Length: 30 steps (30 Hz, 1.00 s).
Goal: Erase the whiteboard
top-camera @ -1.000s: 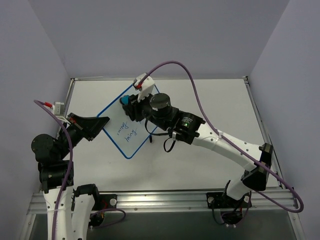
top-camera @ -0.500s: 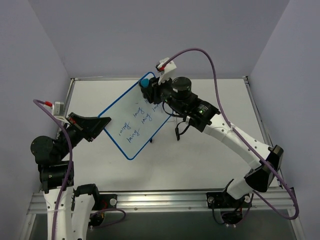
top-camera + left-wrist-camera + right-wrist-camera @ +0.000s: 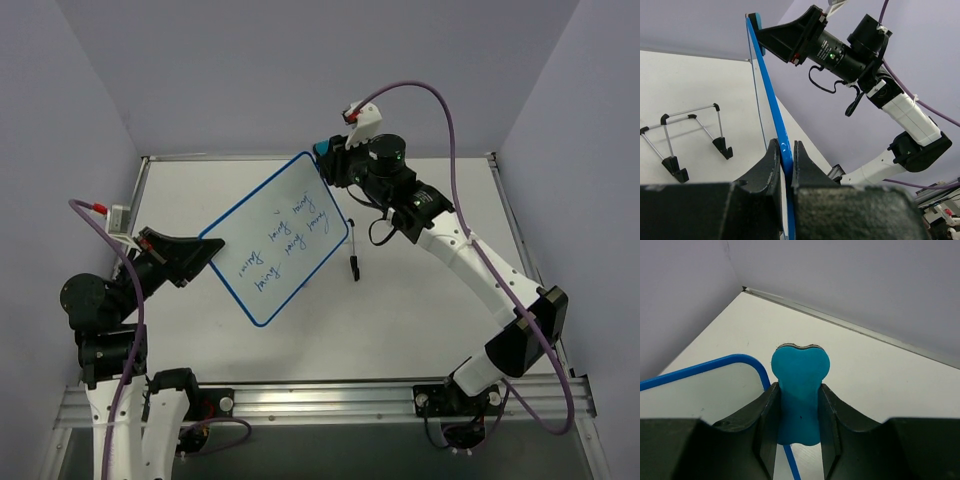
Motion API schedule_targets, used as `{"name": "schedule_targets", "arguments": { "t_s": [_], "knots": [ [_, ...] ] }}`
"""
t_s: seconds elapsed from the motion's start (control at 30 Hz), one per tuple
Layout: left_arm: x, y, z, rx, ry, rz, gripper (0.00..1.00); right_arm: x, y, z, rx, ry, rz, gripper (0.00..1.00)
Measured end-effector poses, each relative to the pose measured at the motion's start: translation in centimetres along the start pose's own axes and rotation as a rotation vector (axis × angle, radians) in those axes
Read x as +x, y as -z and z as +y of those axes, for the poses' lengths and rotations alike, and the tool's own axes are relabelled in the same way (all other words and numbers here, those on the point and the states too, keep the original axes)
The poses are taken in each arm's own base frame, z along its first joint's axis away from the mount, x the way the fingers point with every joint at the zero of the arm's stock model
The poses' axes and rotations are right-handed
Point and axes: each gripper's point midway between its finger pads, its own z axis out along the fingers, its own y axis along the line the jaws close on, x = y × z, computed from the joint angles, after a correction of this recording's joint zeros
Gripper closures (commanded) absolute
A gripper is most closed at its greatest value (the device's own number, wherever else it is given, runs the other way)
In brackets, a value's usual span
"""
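Observation:
The whiteboard (image 3: 280, 240), blue-framed with rows of blue handwriting, is held tilted above the table. My left gripper (image 3: 207, 250) is shut on its lower left edge. In the left wrist view the board's frame (image 3: 771, 100) runs edge-on between the closed jaws of that gripper (image 3: 784, 146). My right gripper (image 3: 330, 157) is at the board's far top corner, shut on a small blue eraser (image 3: 320, 150). The right wrist view shows the eraser (image 3: 799, 370) clamped between the jaws of the gripper (image 3: 798, 388), just past the board's rounded corner (image 3: 705, 390).
A thin silver-grey wire stand (image 3: 690, 132) lies on the white table behind the board; one of its feet shows beside the board (image 3: 352, 265). Grey walls close in the table on three sides. A purple cable (image 3: 450, 110) arches over the right arm.
My right gripper has carried the eraser from the board's upper left edge up and right to its top corner, uncovering more of the handwriting. The left gripper keeps its hold, almost unmoved.

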Motion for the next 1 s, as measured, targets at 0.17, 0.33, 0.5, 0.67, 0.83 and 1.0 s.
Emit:
{"name": "schedule_targets", "arguments": {
  "t_s": [0.17, 0.33, 0.5, 0.67, 0.83, 1.0],
  "knots": [
    [-0.1, 0.2, 0.0, -0.031, 0.029, -0.007, 0.98, 1.4, 1.0, 2.2, 0.013, 0.020, -0.003, 1.00],
    [-0.5, -0.4, 1.4, -0.076, 0.063, -0.021, 0.98, 2.3, 3.6, 10.5, -0.145, 0.026, -0.034, 1.00],
    [-0.5, -0.4, 1.2, -0.074, 0.067, -0.020, 0.98, 2.1, 4.1, 10.7, -0.147, -0.010, -0.062, 1.00],
    [-0.7, -0.4, 1.2, -0.081, 0.071, -0.033, 0.98, 2.3, 3.4, 11.4, -0.197, -0.010, -0.045, 1.00],
    [-0.7, -0.5, 1.3, -0.084, 0.087, -0.033, 0.98, 2.3, 3.1, 10.5, -0.187, -0.008, -0.043, 1.00],
    [-0.7, -0.5, 1.3, -0.084, 0.097, -0.031, 0.98, 3.0, 2.7, 6.3, -0.119, -0.022, -0.030, 1.00]
  ]
}}
